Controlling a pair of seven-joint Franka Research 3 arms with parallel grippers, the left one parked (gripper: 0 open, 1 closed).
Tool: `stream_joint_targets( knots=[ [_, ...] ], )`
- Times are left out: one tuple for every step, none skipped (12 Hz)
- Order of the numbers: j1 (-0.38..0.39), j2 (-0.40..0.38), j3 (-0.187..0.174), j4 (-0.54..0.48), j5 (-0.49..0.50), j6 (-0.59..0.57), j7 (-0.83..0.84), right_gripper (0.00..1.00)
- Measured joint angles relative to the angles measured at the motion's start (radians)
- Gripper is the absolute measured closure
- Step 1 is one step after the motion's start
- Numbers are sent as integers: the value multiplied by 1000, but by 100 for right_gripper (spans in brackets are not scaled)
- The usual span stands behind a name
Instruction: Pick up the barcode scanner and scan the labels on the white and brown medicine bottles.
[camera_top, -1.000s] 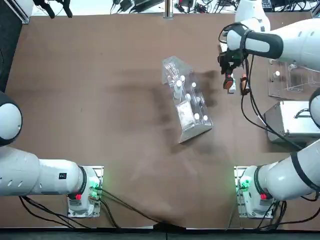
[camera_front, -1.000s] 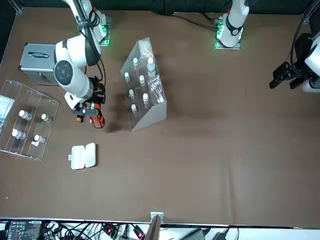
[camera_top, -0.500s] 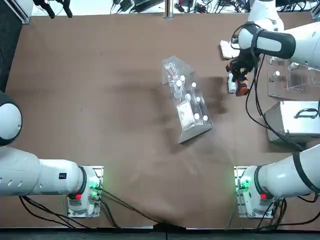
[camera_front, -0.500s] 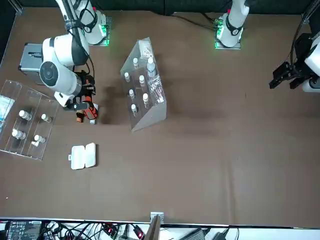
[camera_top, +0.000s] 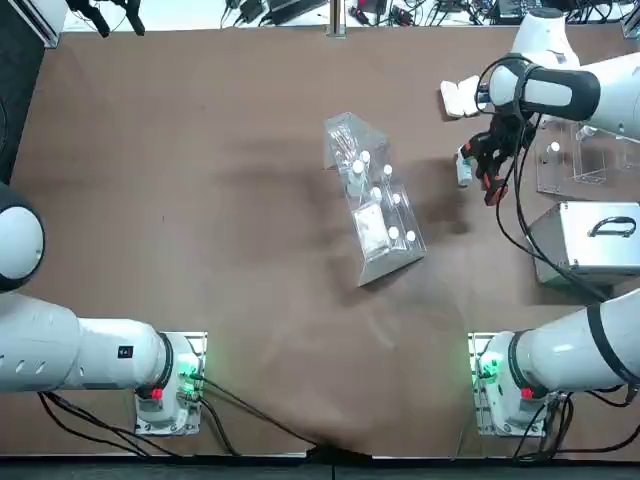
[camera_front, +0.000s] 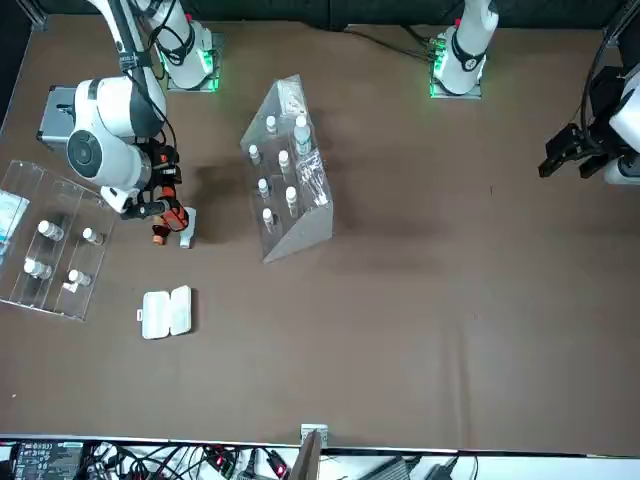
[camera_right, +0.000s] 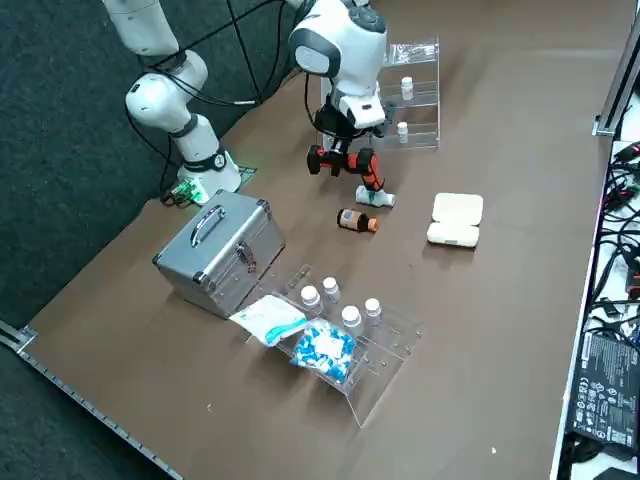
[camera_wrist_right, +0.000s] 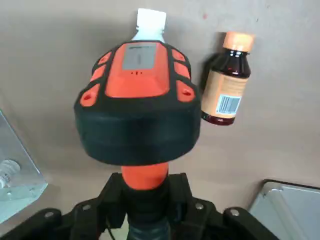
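Observation:
My right gripper (camera_wrist_right: 146, 210) is shut on the orange handle of the barcode scanner (camera_wrist_right: 137, 100), whose black and orange head hangs low over the table. Beneath the head lies the white bottle (camera_wrist_right: 151, 21); only its white cap end shows. Beside it lies the brown bottle (camera_wrist_right: 226, 87), amber with an orange cap, its barcode label facing up. From the side, the scanner (camera_right: 366, 170) hovers just above the white bottle (camera_right: 378, 198), and the brown bottle (camera_right: 355, 220) lies a little closer to the silver case. From overhead, the gripper (camera_top: 492, 158) is beside the white bottle (camera_top: 465, 168).
A clear sloped rack (camera_top: 372, 205) of white-capped vials stands mid-table. A silver case (camera_top: 590, 240) sits on the robot's right of the bottles. A clear tray (camera_right: 345, 345) with vials and packets lies beyond it. A white hinged box (camera_right: 455, 220) lies close to the bottles.
My right gripper has carried the scanner away from the rack toward the robot's right and slightly nearer the base, so it now hangs over the two lying bottles.

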Motion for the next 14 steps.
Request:
stream_joint_targets(
  knots=[
    [0,0,0,-7,0,0,-1,58],
    [0,0,0,-13,0,1,-1,58],
    [0,0,0,-19,0,1,-1,58],
    [0,0,0,-24,3,1,-1,58],
    [0,0,0,-28,7,1,-1,58],
    [0,0,0,-31,9,1,-1,58],
    [0,0,0,-32,10,1,-1,58],
    [0,0,0,-32,11,0,-1,58],
    [0,0,0,-32,12,0,-1,58],
    [0,0,0,-32,12,0,-1,58],
    [0,0,0,-32,13,0,-1,58],
    [0,0,0,-32,13,-1,-1,58],
    [0,-1,0,-32,18,-4,-1,58],
    [-1,-4,0,-31,36,-11,-1,58]
  ],
)
